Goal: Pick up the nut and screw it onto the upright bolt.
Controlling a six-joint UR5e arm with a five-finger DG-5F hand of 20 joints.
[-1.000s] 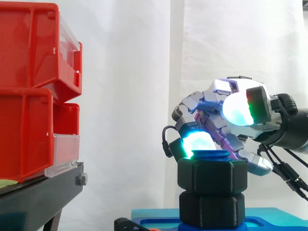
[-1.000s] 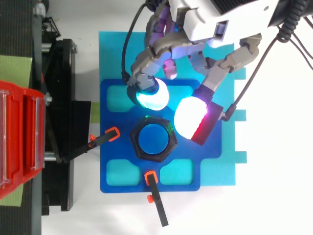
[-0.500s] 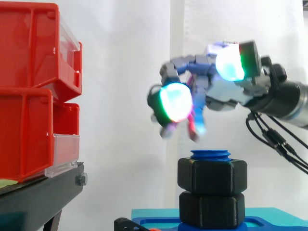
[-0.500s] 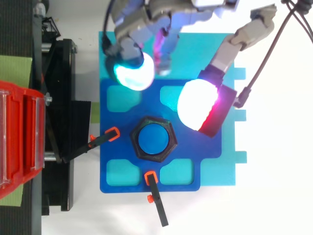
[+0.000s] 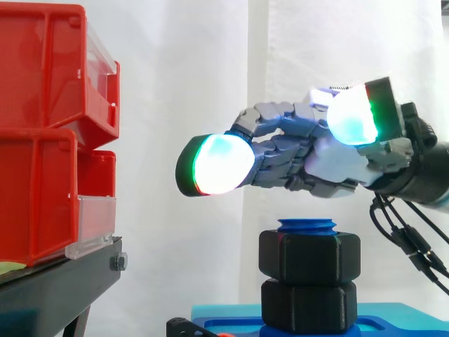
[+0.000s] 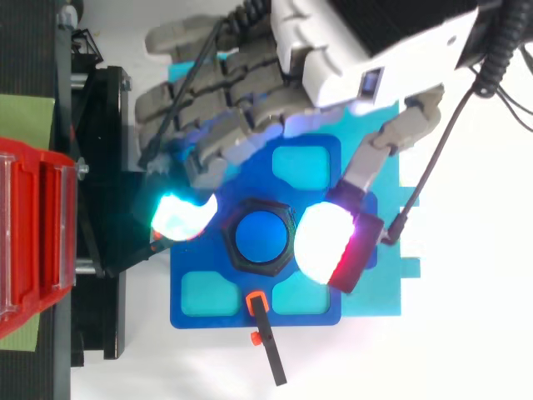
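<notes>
A black hex nut [image 5: 309, 258] sits threaded near the top of the upright blue bolt [image 5: 306, 225], above a second black nut [image 5: 309, 305] at the bolt's foot. From above, the nut [image 6: 230, 242] rings the blue bolt end [image 6: 260, 236]. My hand [image 5: 337, 165] hovers a little above the bolt, touching nothing. It is open, its fingers stretched out level to the left past the nut. One glowing fingertip [image 6: 179, 217] lies left of the nut, and the thumb's pad [image 6: 321, 242] lies right of it.
The bolt stands on a dark blue fixture plate [image 6: 200, 308] over a teal mat [image 6: 371, 292]. Two orange-tipped clamps [image 6: 191, 227] [image 6: 256, 302] point at the nut. Stacked red bins [image 5: 42, 140] on a black stand [image 5: 56, 281] rise at the left.
One second ago the fingers were curled at the top nut. The hand rose off it, then uncurled and stretched out over the bolt toward the bins.
</notes>
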